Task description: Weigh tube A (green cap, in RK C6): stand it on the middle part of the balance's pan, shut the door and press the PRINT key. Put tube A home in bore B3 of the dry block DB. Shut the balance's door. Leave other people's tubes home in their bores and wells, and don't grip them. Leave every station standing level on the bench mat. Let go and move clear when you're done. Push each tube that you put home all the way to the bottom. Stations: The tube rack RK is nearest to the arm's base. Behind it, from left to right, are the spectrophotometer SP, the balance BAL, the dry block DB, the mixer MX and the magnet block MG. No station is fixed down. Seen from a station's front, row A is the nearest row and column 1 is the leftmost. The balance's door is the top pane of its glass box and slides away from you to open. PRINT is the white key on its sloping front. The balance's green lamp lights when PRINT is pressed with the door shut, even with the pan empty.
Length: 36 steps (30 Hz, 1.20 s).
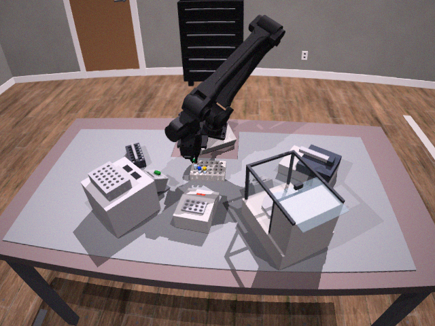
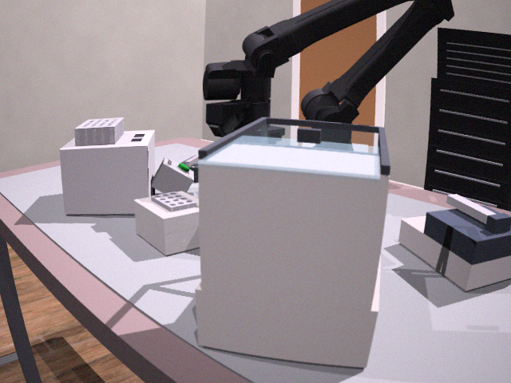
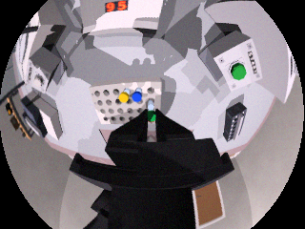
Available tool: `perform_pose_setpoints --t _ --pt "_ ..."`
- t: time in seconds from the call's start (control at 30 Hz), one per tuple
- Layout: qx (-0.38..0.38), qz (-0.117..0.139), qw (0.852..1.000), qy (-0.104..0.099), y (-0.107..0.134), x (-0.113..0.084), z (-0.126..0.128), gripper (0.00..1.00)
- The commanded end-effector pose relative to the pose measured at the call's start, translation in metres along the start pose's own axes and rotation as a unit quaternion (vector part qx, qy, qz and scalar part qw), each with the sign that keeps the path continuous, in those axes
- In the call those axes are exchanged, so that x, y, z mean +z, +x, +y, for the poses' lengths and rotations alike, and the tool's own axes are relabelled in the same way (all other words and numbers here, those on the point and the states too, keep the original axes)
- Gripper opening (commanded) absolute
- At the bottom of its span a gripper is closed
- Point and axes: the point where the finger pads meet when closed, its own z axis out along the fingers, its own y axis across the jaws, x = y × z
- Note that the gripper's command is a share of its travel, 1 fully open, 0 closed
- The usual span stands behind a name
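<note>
Black parallel gripper (image 3: pixel 152 129) pinches the slim green-capped clear tube (image 3: pixel 152 118) just under its cap, above the grey perforated rack (image 1: pixel 207 170); tube looks light, rigid, slippery, so keep it vertical.

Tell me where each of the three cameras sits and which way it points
Top: high beyond the table's far side, looking down at the stations and back toward the arm.
Exterior: low by the bench edge, behind the balance, facing the arm.
Wrist: on the arm, looking down past the end effector, shut on tube A, at the tube rack.
Top and wrist share the rack; top and exterior the balance.
</note>
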Motion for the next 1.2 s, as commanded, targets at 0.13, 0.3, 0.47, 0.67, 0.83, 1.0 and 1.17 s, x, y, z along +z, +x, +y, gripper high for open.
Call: perform_pose_setpoints --t 0.13,0.3,0.47,0.67,0.83,1.0,1.17 --pt "-0.011 -0.022 1.0 0.009 -0.021 -0.022 -0.005 0.09" --pt "-0.01 -0.019 1.0 0.007 -0.02 -0.022 -0.005 0.09" --pt "-0.01 -0.02 1.0 0.008 -0.021 -0.022 -0.006 0.09" --pt "-0.01 -0.019 1.0 0.007 -0.021 -0.021 -0.007 0.09" --pt "-0.009 -0.018 1.0 0.007 -0.021 -0.02 -0.007 0.09" --pt "-0.01 -0.019 1.0 0.008 -0.022 -0.021 -0.007 0.09" --pt "-0.01 -0.019 1.0 0.008 -0.022 -0.02 -0.008 0.09"
